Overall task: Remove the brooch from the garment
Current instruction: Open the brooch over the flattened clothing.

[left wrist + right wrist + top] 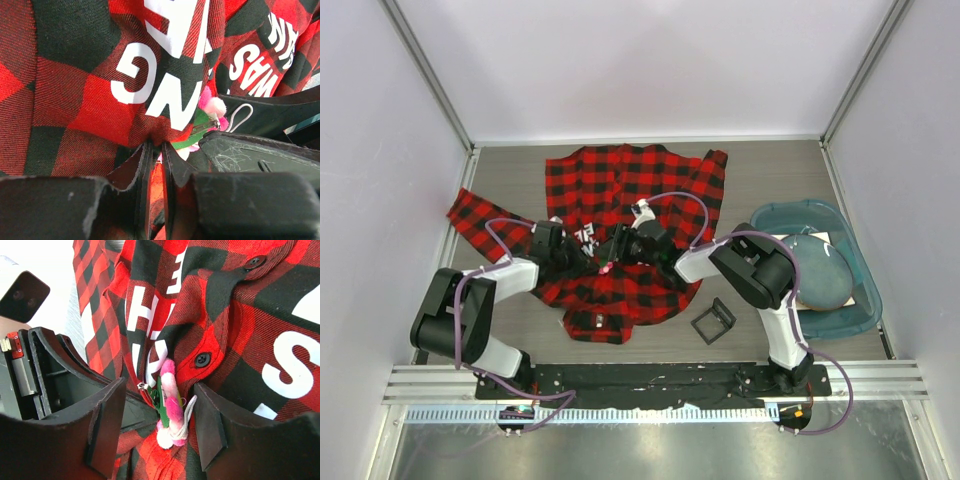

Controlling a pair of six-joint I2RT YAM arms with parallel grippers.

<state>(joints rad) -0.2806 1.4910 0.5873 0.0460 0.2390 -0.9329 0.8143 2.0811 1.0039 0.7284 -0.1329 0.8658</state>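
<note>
Black fingers [142, 175] of my left gripper [156, 148] fill the bottom of the left wrist view, almost together, w/ a fold of the garment [75, 100] pinched between them. So left is clamped on cloth, just beside the brooch [214, 106]. My right gripper [159, 390] is spread wide, one finger each side of the brooch, not touching it as far as I see.

Step in hand, I think: take the brooch w/ the right while left pins the cloth. To do it well I should close on the pink body, not on the fabric behind or the white thread loop [189, 412], then pull along the pin, not sideways, so the flannel does not tear.

Right wrist view shows the brooch edge-on, pink w/ a green part, near a black button [202, 359]; if the clasp is open I cannot tell. Top view gives only a tiny pink dot where both grippers meet, but shows the whole garment lying on the table [770, 170].
</note>
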